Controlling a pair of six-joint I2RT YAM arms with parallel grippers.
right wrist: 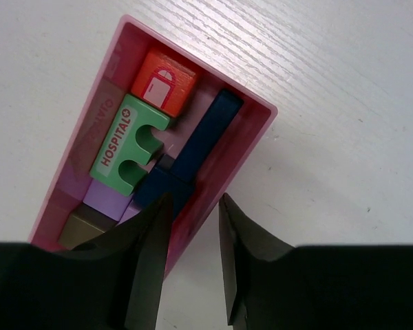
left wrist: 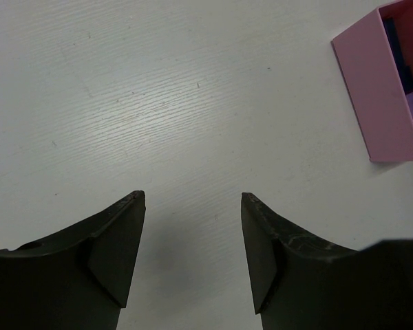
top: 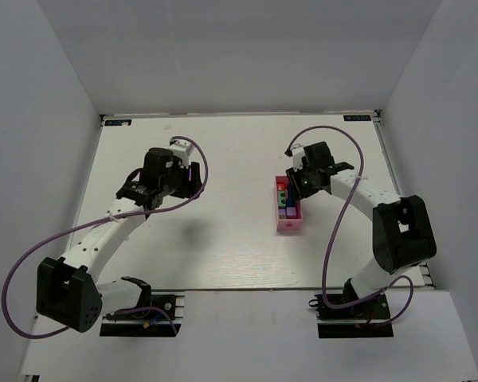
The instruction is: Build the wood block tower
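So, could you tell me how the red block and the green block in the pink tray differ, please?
The red block carries a white door picture; the green block reads HOSPITAL. The green block has two arched notches in one edge; the red block shows none. The red block sits nearer the far end wall than the green block. Both lie in the pink tray, side by side.

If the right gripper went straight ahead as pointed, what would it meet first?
Probably the pink tray's side wall, which the right gripper appears to straddle; blue block just inside. Depth unclear.
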